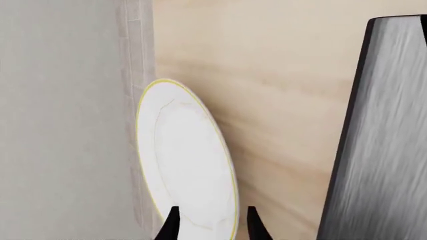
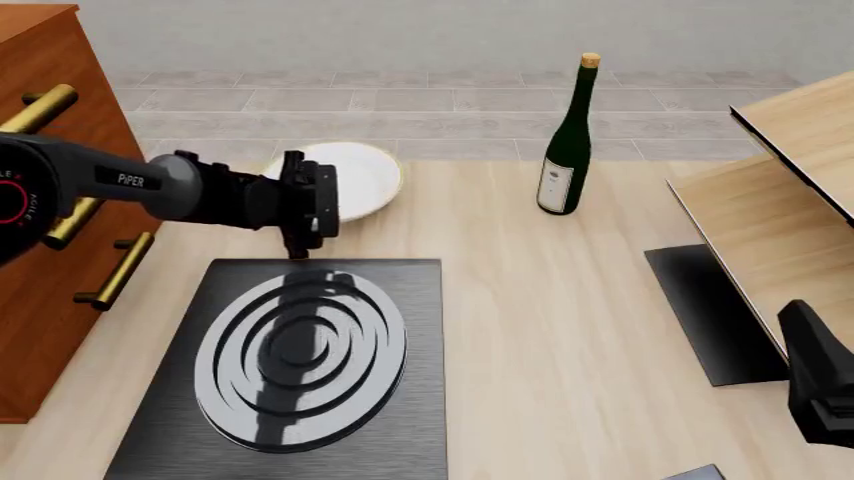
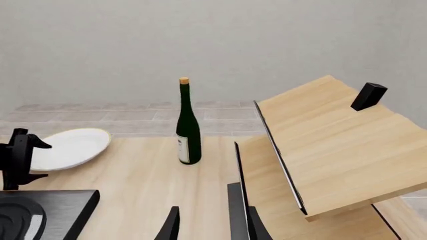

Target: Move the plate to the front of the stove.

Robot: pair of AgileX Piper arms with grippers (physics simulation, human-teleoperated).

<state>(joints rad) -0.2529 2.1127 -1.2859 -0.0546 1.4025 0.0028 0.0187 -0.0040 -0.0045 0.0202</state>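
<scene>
Two black fingertips (image 1: 172, 225) of your left gripper (image 1: 212, 226) stand apart, with the near rim of the plate (image 1: 187, 160) showing between them; nothing is clamped. From the front, your left gripper (image 2: 310, 205) hangs just above the stove's far edge, right beside the plate's near rim, and whether it touches the plate you cannot tell from any view. Its dark shadow falls across the stove's rings.

The plate (image 2: 350, 178) lies flat on the wooden table (image 2: 534, 330), just beyond the far edge of the stove (image 2: 300, 365) and close to the table's far edge, so it is on the stove's far side. The stove itself sits on the near half of the table, its silver rings facing up.

Your right gripper (image 3: 211, 222) is well away to the stove's right, low at the near corner of the table. Its fingers are parted and hold nothing. In the front view only a dark part of that arm (image 2: 817, 385) shows.

A green wine bottle (image 2: 569, 140) stands upright beyond and to the right of the stove, right of the plate. A black mat (image 2: 707, 310) lies to the stove's right, partly under a wooden shelf (image 2: 787, 200). A brown cabinet (image 2: 47, 250) with brass handles stands at the stove's left.
</scene>
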